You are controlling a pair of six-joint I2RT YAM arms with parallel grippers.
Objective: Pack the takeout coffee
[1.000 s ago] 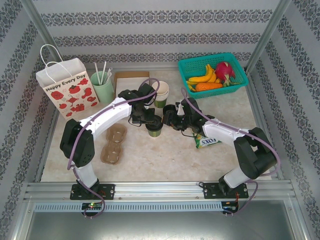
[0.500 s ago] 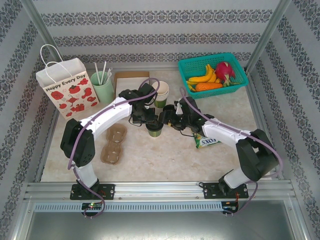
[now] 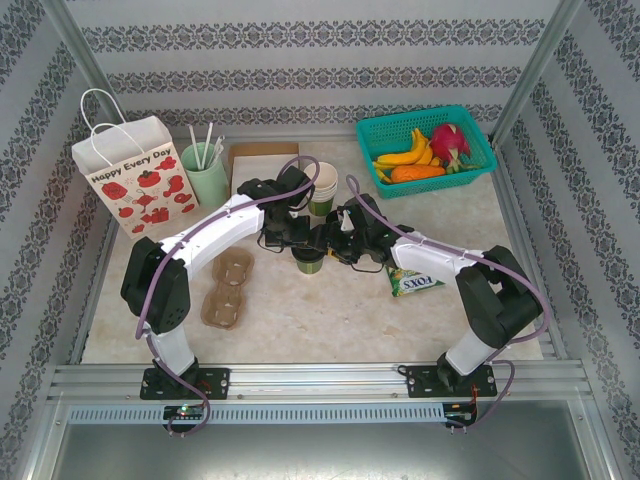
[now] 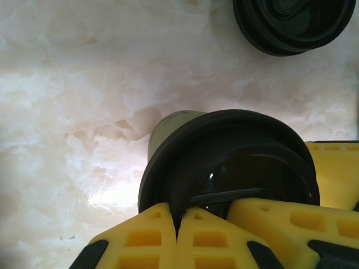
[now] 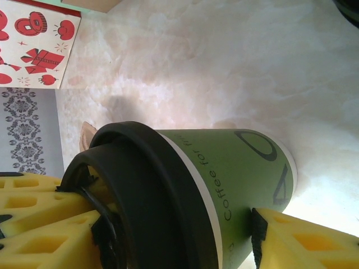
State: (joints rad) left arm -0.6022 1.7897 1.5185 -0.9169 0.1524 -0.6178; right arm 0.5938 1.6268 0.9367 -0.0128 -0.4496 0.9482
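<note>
The takeout coffee [image 3: 309, 260] stands upright mid-table, a dark green paper cup [image 5: 247, 168] with a black lid [image 4: 224, 151]. My left gripper [image 3: 296, 238] reaches it from the left. Its yellow fingers [image 4: 151, 238] are shut on the lid's rim, and the gripper [image 4: 178, 218] sits right at the lid's near edge. My right gripper [image 3: 335, 245] comes in from the right and stands open, its jaws [image 5: 174, 238] straddling the cup. One finger [image 5: 303, 241] rests against the cup's lower side; the other [image 5: 45, 246] lies at the lid's top.
A loose black lid [image 4: 291, 22] lies just beyond the cup. A stack of lidless cups [image 3: 322, 188], a mint holder with straws [image 3: 205, 175] and a printed paper bag [image 3: 125, 180] stand behind. A pulp cup carrier [image 3: 228, 290] lies left, a snack packet [image 3: 415, 282] right, a teal fruit basket [image 3: 470, 165] far right.
My right gripper has slid left up to the cup and its jaws have spread wider. The left gripper and the cup have stayed in place.
</note>
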